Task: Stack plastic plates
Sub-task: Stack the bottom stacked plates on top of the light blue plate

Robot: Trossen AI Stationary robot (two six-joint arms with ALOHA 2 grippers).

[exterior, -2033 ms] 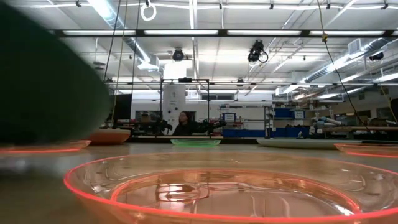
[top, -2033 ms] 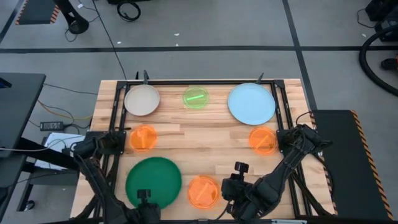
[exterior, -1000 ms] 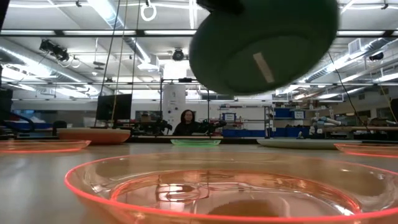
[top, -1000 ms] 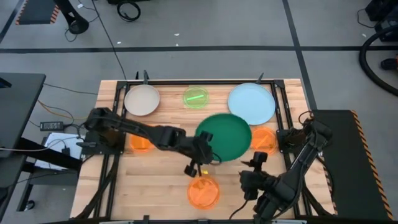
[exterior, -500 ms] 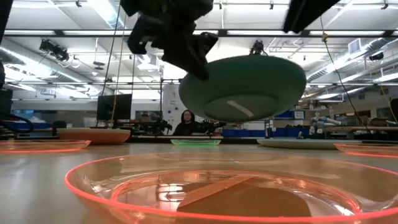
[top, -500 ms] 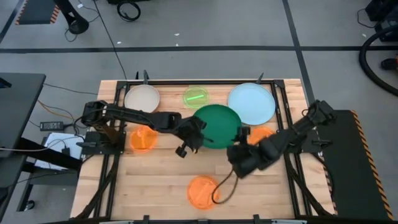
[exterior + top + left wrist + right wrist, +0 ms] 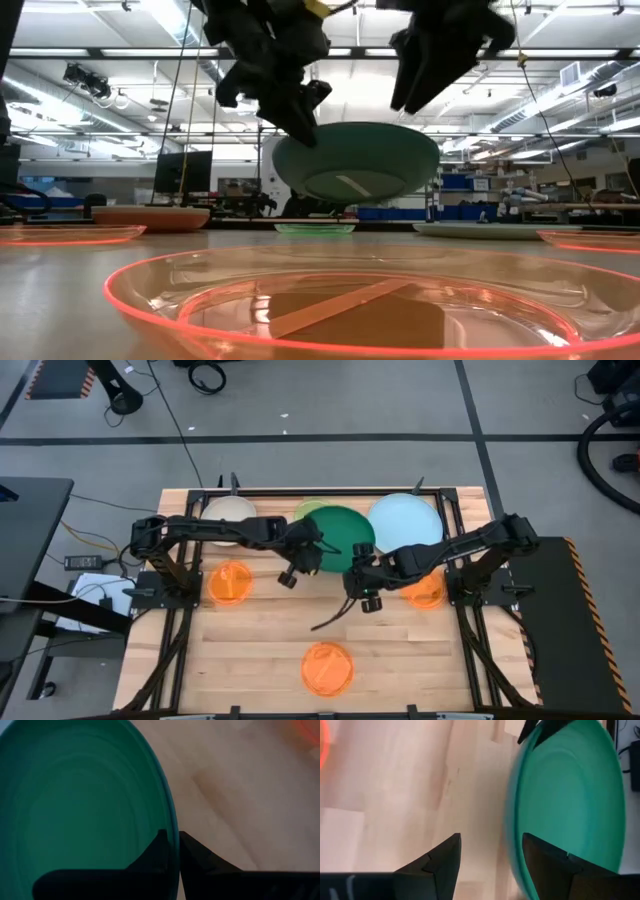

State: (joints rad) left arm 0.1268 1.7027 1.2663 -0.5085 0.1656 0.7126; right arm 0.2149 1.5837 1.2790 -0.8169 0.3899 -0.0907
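The large dark-green plate (image 7: 340, 536) hangs in the air over the far middle of the table, held by my left gripper (image 7: 311, 552), which is shut on its rim. In the low view the green plate (image 7: 345, 165) is clear of the table, roughly level. My right gripper (image 7: 355, 566) is open at the plate's near-right side; in the right wrist view the plate's rim (image 7: 512, 820) stands ahead of the gap between the fingers, and I see no touch. The light-blue plate (image 7: 405, 524) lies flat at the far right. The neon-green plate (image 7: 308, 510) is partly hidden behind the green one. My left gripper pinches the green plate's rim (image 7: 173, 822) on its left side between the two fingers, one finger (image 7: 157, 851) on the plate's upper face and the other (image 7: 192, 852) outside it. The fingers come from the table's left. The plate is lifted clear of the table.
A beige plate (image 7: 226, 520) lies at the far left, partly under the left arm. Small orange plates lie at the left (image 7: 231, 582), the right (image 7: 424, 589) and the near middle (image 7: 326, 668). Bare wood lies in the table's centre. A black frame (image 7: 330, 491) lines the far edge.
My left gripper has carried the green plate from the table's near left toward the far edge, still shut on its rim. My right gripper has come up from the near right edge toward the far edge and now stands open beside the plate.
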